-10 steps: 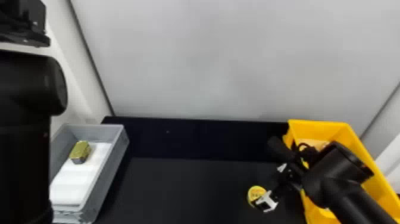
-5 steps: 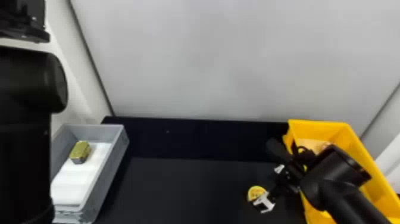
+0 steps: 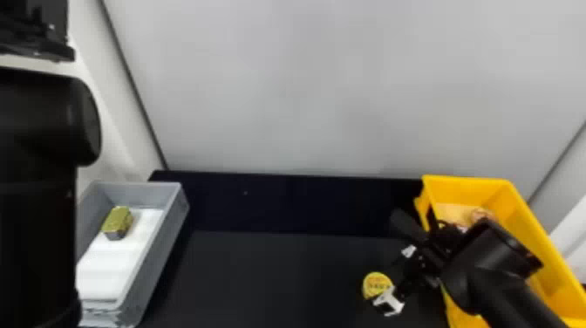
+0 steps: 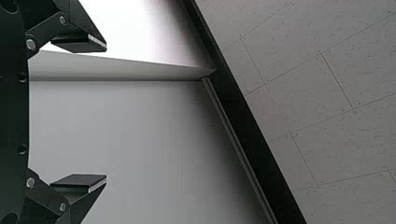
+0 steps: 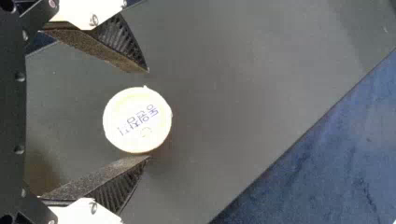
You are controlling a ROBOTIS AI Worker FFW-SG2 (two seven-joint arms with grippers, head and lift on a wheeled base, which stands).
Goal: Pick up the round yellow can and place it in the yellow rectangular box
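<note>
The robot's right gripper (image 3: 388,279), its fingers spread, straddles the round yellow can (image 3: 376,285) on the black tabletop (image 3: 279,279) at near right, beside the yellow rectangular box (image 3: 540,257). The left gripper (image 3: 37,35), at left, is open and empty.

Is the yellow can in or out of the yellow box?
Out: the yellow can sits on the tabletop beside the box, between the right gripper's fingers.

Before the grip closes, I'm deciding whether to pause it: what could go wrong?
The can sits closer to one finger of the open right gripper, so closing might nudge it. The right arm extends across the yellow box, so a low lift could knock its rim.
</note>
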